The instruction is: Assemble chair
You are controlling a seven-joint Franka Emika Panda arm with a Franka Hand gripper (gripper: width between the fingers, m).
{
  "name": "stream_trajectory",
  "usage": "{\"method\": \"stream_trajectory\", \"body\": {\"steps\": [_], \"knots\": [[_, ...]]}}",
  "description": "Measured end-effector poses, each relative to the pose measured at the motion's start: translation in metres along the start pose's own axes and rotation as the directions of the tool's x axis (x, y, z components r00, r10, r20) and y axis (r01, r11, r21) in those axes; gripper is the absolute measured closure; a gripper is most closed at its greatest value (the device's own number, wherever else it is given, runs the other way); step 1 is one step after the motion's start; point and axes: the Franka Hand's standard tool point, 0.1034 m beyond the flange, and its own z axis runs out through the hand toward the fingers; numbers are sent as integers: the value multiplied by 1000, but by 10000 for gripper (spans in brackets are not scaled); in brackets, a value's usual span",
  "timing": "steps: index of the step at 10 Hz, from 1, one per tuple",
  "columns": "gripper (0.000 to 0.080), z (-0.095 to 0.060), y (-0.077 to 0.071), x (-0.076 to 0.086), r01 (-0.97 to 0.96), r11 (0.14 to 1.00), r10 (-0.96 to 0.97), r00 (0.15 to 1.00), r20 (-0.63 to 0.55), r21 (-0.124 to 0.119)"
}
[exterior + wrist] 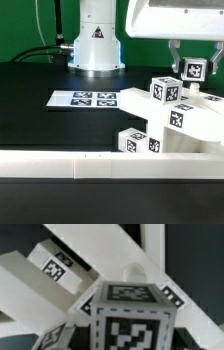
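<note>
Above the chair [170, 115], the gripper [192, 68]

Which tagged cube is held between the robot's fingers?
The highest tagged cube, at the exterior view's right, is held between the fingers. The other cubes sit lower, toward the left.

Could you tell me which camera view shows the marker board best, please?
The exterior view: the marker board lies flat on the black table, most of its outline and tags visible. The wrist view shows none of it, only tagged white chair parts and a tagged cube close up.
</note>
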Motion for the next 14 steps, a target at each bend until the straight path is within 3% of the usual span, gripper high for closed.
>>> {"method": "stream_trajectory", "body": {"steps": [14], "knots": [[515,4,-8,-9,4,1000,-4,1000,-17,2]]}}
